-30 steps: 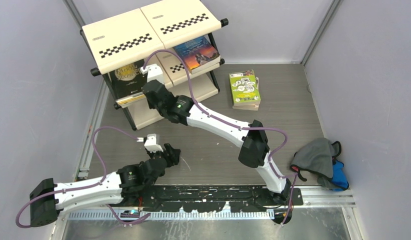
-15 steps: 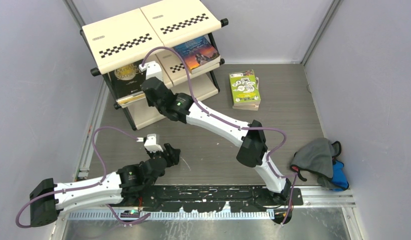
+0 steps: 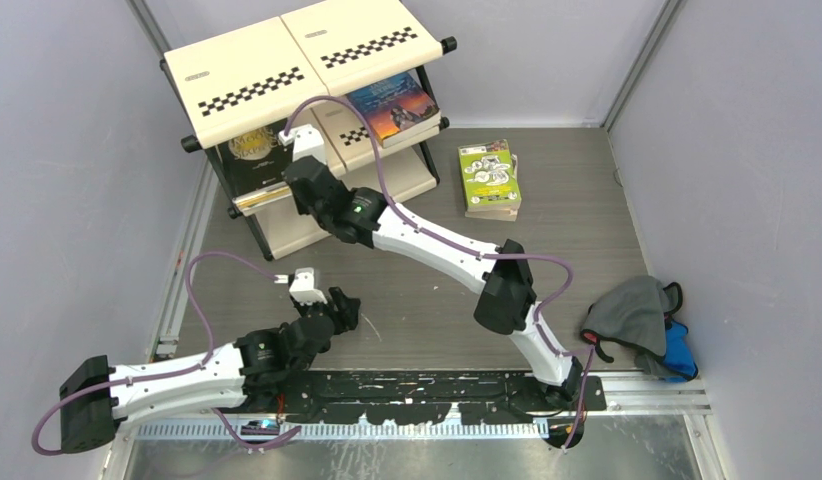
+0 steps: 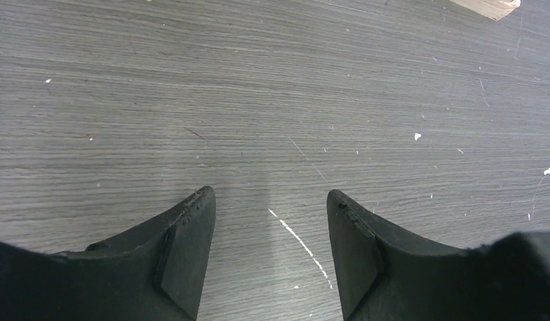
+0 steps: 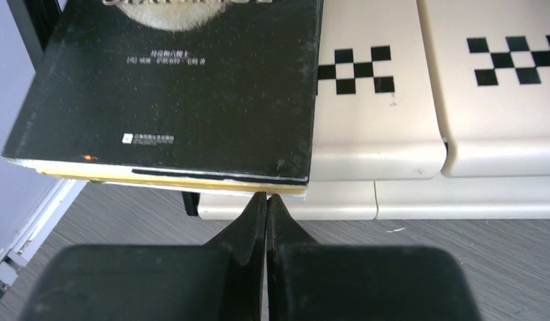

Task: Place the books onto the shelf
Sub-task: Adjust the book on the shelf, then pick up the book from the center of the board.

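On the shelf's point(image 3: 277, 70) middle tier, left side: black book point(image 5: 172, 87) with gold lettering, lying flat, cover up. Its near edge sticks out a little past the front of the cream panel, and the yellowish page block shows under the cover.

Same tier, right side: blue book point(image 3: 395, 105), flat, partly under the top tier, near corner poking out the front.

Off the shelf: lime green book point(image 3: 488, 172) flat on the bench point(image 3: 427, 290), to the right of the shelf and apart from it. It sits on top of another book point(image 3: 492, 212); only an edge of that one shows and I can't tell its cover colour.

Right pincer point(image 5: 266, 199): fully closed, fingers pressed together, nothing between them. Its tips sit right at the near edge of the black book, at page-block height near the book's right corner. It looks like contact, can't say for sure. The right arm stretches diagonally across the bench to the shelf front.

Left pincer point(image 4: 269, 194): fingers spread well apart, nothing held, low over bare bench near the left arm's base and well away from the shelf and every book.

Grey-and-blue cloth bundle point(image 3: 637, 315) at the bench's right edge, clear of both arms.
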{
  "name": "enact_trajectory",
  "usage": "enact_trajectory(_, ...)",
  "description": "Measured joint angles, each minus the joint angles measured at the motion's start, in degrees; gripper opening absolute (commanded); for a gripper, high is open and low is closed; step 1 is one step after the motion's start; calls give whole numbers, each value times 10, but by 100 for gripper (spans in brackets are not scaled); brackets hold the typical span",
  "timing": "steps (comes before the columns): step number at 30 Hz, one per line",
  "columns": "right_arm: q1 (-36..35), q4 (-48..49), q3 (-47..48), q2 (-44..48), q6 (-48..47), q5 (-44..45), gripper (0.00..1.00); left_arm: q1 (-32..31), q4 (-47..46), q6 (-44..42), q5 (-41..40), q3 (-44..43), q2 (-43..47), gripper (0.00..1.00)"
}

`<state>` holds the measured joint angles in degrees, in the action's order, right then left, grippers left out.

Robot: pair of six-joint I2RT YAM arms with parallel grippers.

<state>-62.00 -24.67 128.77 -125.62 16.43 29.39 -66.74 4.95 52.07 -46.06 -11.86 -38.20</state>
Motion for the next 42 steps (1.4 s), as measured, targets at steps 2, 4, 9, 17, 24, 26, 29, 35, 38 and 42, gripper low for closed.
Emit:
enact_trajectory(2, -4, 5, -14, 5, -2, 1, 19, 0, 0, 0, 0, 0, 0, 63)
enact_trajectory(4, -7, 10, -40, 14, -3, 3, 28, 0, 1, 0, 0, 0, 0, 63)
enact_trajectory(9, -16, 27, -140, 65, -2, 9, 42, 0, 1, 0, 1, 0, 4, 63)
enact_trajectory(17, -19, 89, -321, 214, 13, 31, 64, 0, 14, 0, 2, -6, -1, 64)
enact_trajectory(24, -12, 151, -480, 363, 29, 83, 72, 0, 0, 0, 16, -33, -76, 72)
enact_trajectory(26, 0, 160, -523, 398, 38, 92, 73, 0, -15, 0, 24, -43, -110, 72)
enact_trajectory(29, 42, 165, -593, 457, 63, 94, 76, 0, -37, -5, 38, -65, -159, 73)
enact_trajectory(35, 193, 167, -710, 550, 117, 67, 84, 0, -94, -30, 61, -127, -260, 79)
enact_trajectory(38, 271, 165, -749, 569, 139, 41, 89, 0, -117, -45, 75, -163, -311, 83)
enact_trajectory(42, 360, 170, -784, 571, 159, -8, 90, 2, -134, -56, 92, -211, -363, 85)
